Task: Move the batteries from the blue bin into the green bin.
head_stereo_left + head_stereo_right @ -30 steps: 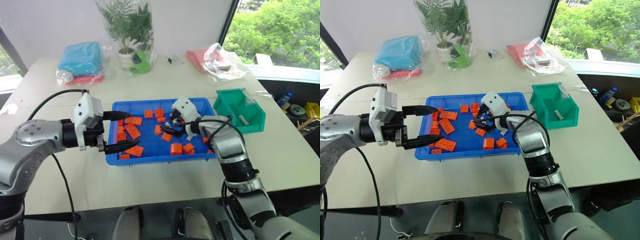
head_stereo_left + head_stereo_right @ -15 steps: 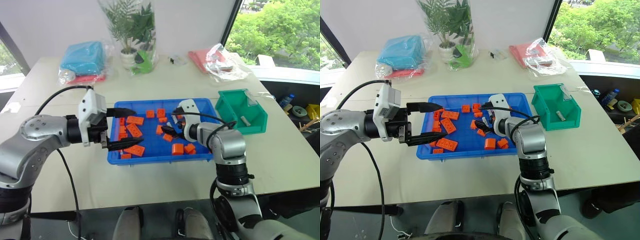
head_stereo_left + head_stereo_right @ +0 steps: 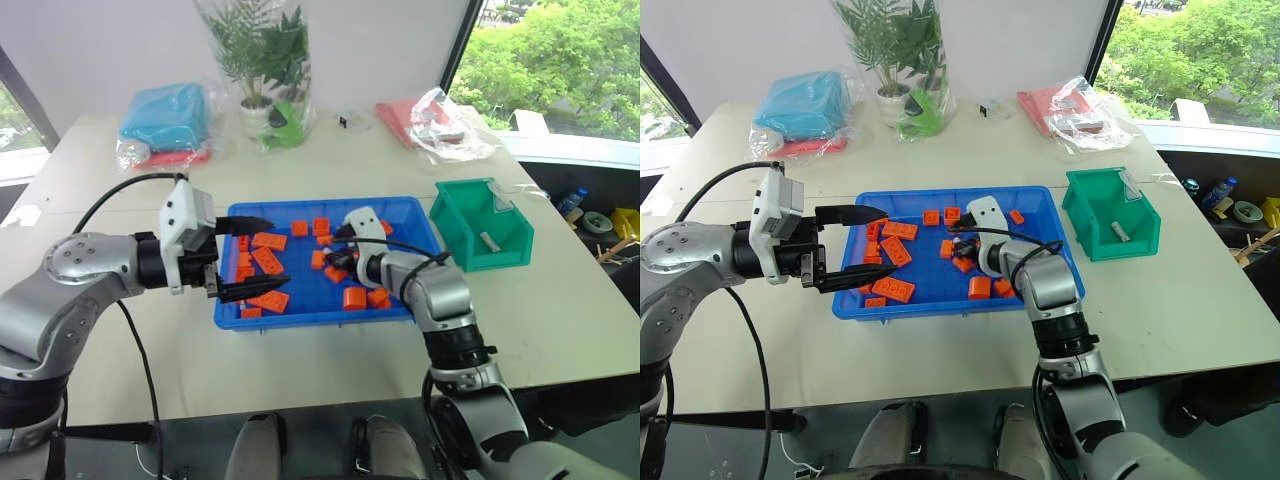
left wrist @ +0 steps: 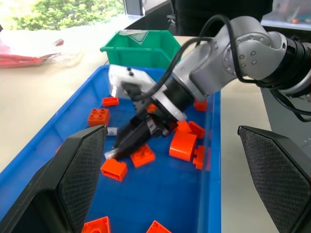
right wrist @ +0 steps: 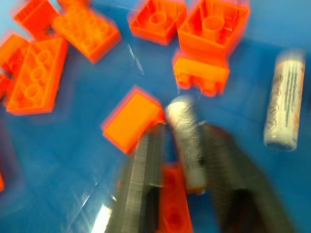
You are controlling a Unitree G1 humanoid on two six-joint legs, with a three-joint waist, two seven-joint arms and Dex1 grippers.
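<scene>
Right hand (image 5: 177,145) closing on a battery (image 5: 187,141) low in blue bin (image 3: 420,215) among orange blocks (image 3: 268,262) | second battery (image 5: 282,104) beside | left hand (image 3: 250,257) spread over bin's left end | green bin (image 3: 478,232) right, on table (image 3: 120,200)

Blue bin (image 3: 228,318) mid-surface (image 3: 120,370), blocks (image 3: 268,261) inside; green bin (image 3: 465,245) just right; plant (image 3: 262,55) behind.

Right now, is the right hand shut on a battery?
Not yet. The right hand is still closing on a battery between its fingers, low in the blue bin.
</scene>
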